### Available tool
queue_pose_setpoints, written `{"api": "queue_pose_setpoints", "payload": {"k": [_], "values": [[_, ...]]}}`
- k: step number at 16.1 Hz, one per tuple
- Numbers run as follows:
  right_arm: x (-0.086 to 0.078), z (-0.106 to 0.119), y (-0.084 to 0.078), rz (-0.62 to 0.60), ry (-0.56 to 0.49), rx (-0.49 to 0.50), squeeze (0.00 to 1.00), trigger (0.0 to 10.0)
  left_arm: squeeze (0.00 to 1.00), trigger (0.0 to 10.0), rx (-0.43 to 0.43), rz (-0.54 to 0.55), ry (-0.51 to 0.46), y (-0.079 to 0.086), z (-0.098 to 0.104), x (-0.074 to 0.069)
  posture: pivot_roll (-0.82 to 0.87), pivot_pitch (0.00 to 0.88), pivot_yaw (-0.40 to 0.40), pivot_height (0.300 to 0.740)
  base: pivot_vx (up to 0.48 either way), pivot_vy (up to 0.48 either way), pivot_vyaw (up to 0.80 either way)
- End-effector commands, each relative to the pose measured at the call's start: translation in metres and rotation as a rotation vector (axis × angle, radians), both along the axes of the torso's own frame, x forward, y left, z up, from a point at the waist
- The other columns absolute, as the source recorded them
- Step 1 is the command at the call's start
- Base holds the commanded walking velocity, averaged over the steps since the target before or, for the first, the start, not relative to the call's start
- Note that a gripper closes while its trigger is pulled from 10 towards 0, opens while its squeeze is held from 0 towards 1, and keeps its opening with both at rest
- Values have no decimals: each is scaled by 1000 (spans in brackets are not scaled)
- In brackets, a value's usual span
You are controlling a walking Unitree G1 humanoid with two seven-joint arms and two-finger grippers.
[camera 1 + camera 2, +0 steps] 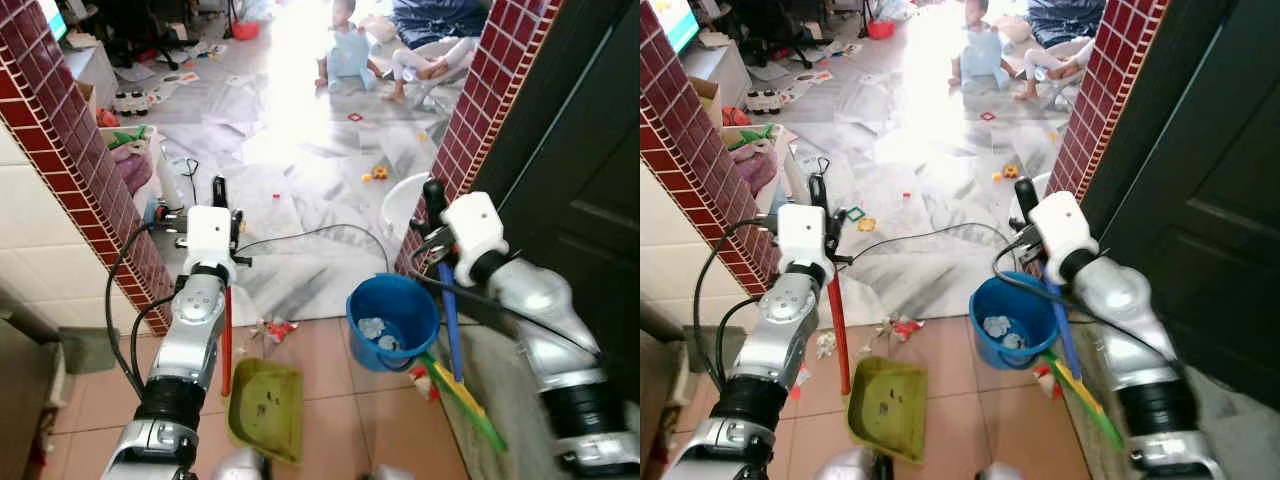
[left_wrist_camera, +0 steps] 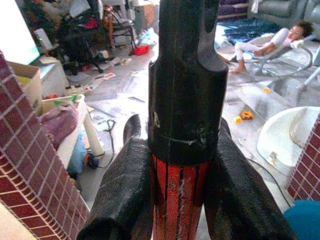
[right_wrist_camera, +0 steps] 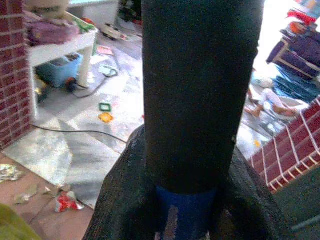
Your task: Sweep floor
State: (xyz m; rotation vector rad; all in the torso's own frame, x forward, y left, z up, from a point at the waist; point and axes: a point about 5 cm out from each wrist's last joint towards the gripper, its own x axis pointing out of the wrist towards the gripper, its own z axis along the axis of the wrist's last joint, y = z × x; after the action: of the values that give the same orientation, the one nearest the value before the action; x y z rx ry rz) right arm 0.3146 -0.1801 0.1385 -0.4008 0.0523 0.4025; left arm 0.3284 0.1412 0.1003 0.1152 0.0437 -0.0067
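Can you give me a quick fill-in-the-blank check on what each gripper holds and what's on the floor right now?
1. The left gripper is shut on the ____ handle of the green dustpan.
2. The right gripper is shut on the broom, whose handle is ____.
3. The blue ____ stands on the tiles between dustpan and broom.
4. Scraps of litter lie just ____ the dustpan.

Missing words: red; blue; bucket; beyond

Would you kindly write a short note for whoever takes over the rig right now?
Left gripper: shut on the dustpan handle; green dustpan sits on the tile floor.
Right gripper: shut on the broom handle; its bristles rest beside the blue bucket.
Done: both tools in hand.
Left: wrapper scraps lie on the tiles ahead of the dustpan, unswept. People sit farther back.
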Motion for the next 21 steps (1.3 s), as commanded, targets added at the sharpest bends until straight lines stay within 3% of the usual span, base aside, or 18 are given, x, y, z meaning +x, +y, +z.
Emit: {"api": "queue_pose_setpoints", "payload": {"k": [1, 6, 11, 18, 21], "values": [[5, 3, 5, -35, -50, -15, 0, 10000, 0, 10000, -11, -18, -47, -8, 11, 8, -100, 0, -5, 740, 0, 0, 0], [10, -20, 40, -89, 11, 142, 0, 10000, 0, 10000, -97, -42, 5, -35, 1, 14, -112, 0, 5, 740, 0, 0, 0], [15, -17, 68, -102, 46, 312, 0, 10000, 0, 10000, -138, -11, 50, -36, -17, 11, -118, 0, 1, 740, 0, 0, 0], [21, -14, 70, -117, 44, 326, 0, 10000, 0, 10000, 53, 173, -44, -22, -12, 19, -122, 0, -2, 740, 0, 0, 0], [23, -9, 73, -102, 26, 335, 0, 10000, 0, 10000, 54, 156, -37, -27, -13, 20, -124, 0, -8, 740, 0, 0, 0]]}}
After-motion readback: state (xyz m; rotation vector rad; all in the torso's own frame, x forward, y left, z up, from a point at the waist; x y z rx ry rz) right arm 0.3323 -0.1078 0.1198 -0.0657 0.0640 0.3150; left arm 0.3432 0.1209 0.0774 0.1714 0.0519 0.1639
